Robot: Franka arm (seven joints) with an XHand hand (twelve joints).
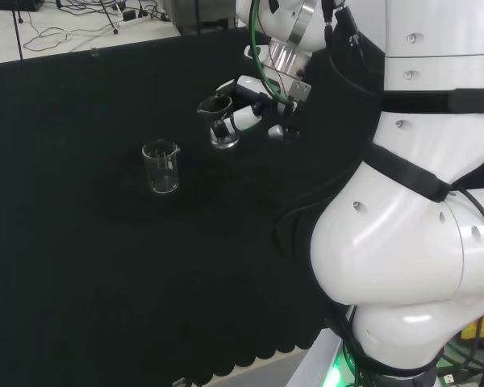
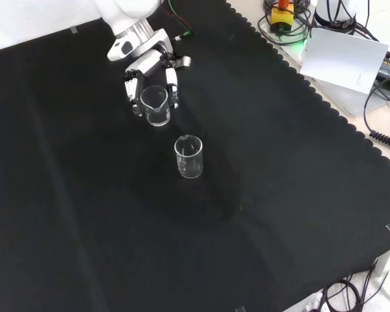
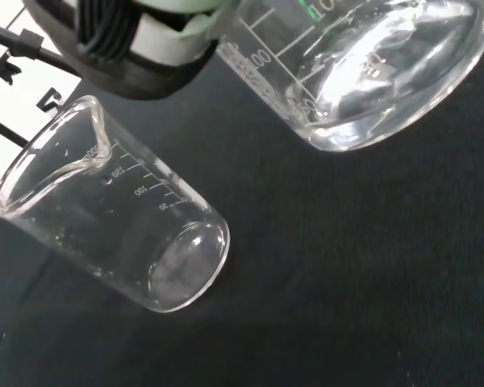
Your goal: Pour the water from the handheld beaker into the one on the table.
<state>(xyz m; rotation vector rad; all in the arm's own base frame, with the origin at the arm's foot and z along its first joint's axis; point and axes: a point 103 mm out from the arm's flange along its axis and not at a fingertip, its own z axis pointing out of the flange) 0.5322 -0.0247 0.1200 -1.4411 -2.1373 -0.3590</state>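
On the black cloth of the table (image 2: 299, 195), an empty-looking beaker (image 2: 188, 156) stands upright and alone, its spout turned toward the view's left in the front view. Just beyond it in that view, the hand (image 2: 149, 68) holds a second beaker (image 2: 156, 105) with its fingers curled round the glass from both sides, clamped on it. The held beaker sits upright or nearly so, near the standing one but not touching it and not over its mouth.

From the head view the held beaker (image 1: 223, 125) is to the right of the standing beaker (image 1: 161, 166), with the hand (image 1: 254, 101) gripping from the arm's side, which leaves the side facing the target free for tipping.

Close up in the wrist view, water lies pooled in the bottom of the held beaker (image 3: 363, 72), while the standing beaker (image 3: 113, 218) looks dry inside. That suggests the pour has not begun.

Judging by this, the hand needs to bring the held rim over the other beaker's mouth before tilting; tipping too early would spill onto the cloth.
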